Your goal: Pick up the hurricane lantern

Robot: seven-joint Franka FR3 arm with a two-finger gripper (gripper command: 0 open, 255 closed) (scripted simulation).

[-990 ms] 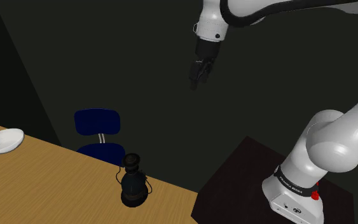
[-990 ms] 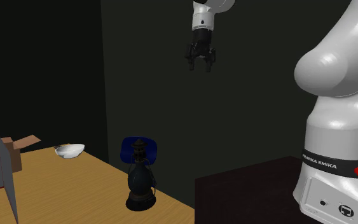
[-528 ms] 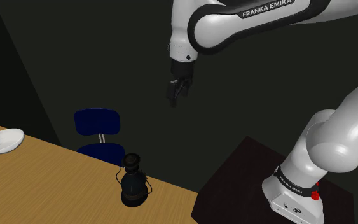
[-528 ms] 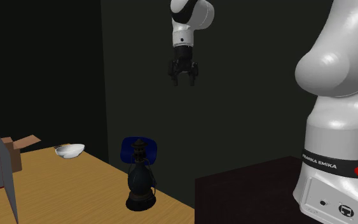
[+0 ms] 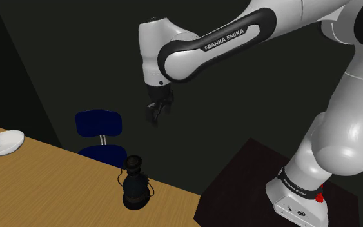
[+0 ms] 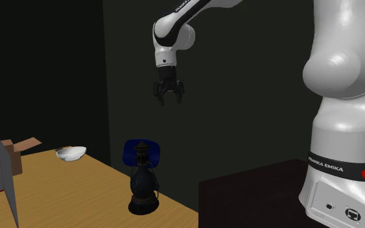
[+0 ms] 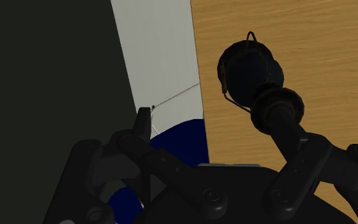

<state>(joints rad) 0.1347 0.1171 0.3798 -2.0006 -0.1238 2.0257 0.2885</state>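
My hand [image 6: 168, 99] hangs open and empty well above the dark lantern [image 6: 142, 181], which stands upright on the tabletop [image 6: 64, 194]; I judge it rigid, fairly light and easy to tip, so I'd pinch the narrow neck under its cap.

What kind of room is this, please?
Likely a dim home office or study: a wooden table, a blue office chair at its edge, and an open cardboard box near a white bowl.
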